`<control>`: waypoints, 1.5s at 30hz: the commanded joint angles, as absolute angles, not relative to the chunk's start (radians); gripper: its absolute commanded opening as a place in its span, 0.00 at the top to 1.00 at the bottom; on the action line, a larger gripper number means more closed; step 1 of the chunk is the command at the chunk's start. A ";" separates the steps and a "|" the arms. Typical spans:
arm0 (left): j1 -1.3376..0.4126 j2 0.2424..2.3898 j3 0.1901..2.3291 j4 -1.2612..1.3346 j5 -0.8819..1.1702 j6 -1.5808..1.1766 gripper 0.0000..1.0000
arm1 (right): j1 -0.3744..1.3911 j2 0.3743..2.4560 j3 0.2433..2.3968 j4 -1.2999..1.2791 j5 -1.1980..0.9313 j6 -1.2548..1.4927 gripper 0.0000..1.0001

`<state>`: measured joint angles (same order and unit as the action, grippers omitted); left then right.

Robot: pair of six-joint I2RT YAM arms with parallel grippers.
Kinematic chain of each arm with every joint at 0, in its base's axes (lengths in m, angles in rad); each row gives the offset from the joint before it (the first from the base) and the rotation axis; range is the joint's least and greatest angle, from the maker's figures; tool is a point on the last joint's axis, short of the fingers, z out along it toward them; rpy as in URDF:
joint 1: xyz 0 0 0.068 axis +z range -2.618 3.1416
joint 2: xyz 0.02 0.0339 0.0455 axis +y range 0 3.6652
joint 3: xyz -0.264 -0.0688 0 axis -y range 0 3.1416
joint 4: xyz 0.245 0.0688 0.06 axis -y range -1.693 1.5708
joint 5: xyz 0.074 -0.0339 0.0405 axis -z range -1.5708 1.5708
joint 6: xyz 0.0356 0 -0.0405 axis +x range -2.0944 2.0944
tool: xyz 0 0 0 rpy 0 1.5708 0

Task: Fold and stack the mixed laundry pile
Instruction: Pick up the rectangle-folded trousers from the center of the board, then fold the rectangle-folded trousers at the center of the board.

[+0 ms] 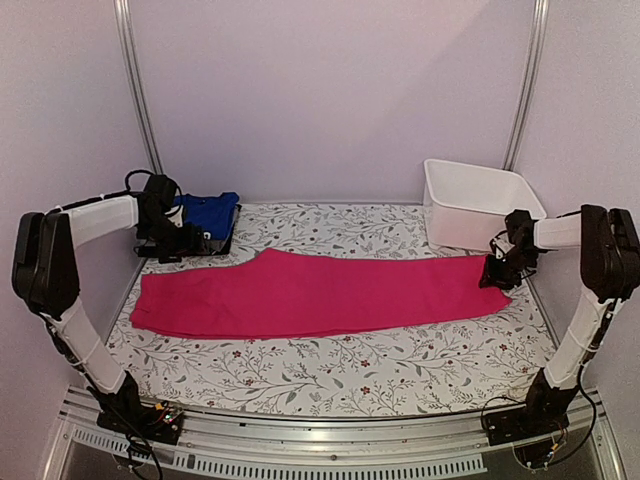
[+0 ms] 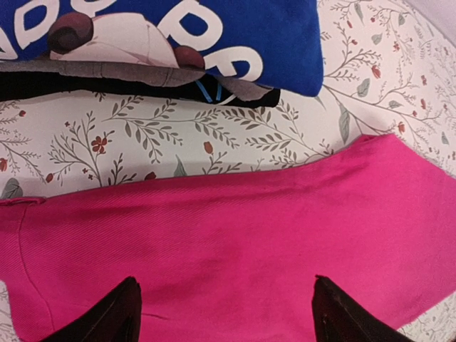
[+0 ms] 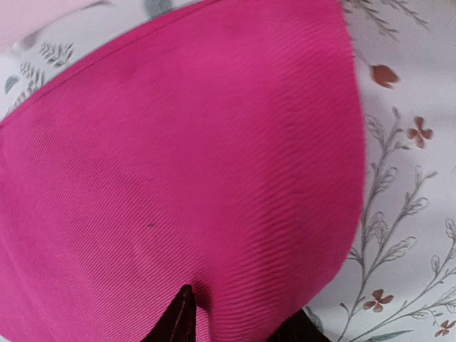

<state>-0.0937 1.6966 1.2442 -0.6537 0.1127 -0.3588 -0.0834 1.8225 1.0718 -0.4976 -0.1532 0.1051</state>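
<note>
The magenta-pink garment (image 1: 310, 293) lies spread flat across the table from left to right. My left gripper (image 1: 172, 250) is open and empty, hovering over the garment's back left part (image 2: 235, 228), with its fingertips (image 2: 117, 313) wide apart. Behind it, the folded royal-blue garment with white print (image 1: 208, 212) tops a stack (image 2: 214, 35) over a grey layer (image 2: 107, 70) and a black one. My right gripper (image 1: 495, 275) is at the garment's right end. In the right wrist view the pink cloth (image 3: 185, 164) bulges up between its nearly closed fingers (image 3: 178, 320).
A white plastic bin (image 1: 480, 200) stands at the back right, just behind my right gripper. The white floral table covering (image 1: 330, 365) shows in front of the garment. Metal frame posts and walls enclose the back and sides.
</note>
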 commanded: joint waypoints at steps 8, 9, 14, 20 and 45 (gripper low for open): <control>-0.092 1.712 1.273 -0.660 0.084 -0.342 0.01 | -0.095 1.662 1.102 -0.703 -0.150 0.199 1.00; -0.092 1.709 1.271 -0.660 0.083 -0.344 0.00 | -0.122 1.620 1.102 -0.715 -0.138 0.214 1.00; -0.070 1.672 1.234 -0.634 0.096 -0.362 0.00 | -0.319 1.436 1.086 -0.727 -0.130 0.288 1.00; -0.022 1.576 1.171 -0.549 0.133 -0.394 0.00 | -0.307 1.362 1.123 -0.664 -0.355 0.265 1.00; 0.033 1.424 0.987 -0.476 0.306 -0.480 0.00 | 0.605 2.223 1.624 -0.548 -0.637 0.340 1.00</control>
<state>0.0246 1.4654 0.9985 -0.4850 0.3069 -0.4759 0.6064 2.1357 1.6524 -0.5159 -0.6277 0.3367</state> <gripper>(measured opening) 0.996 0.054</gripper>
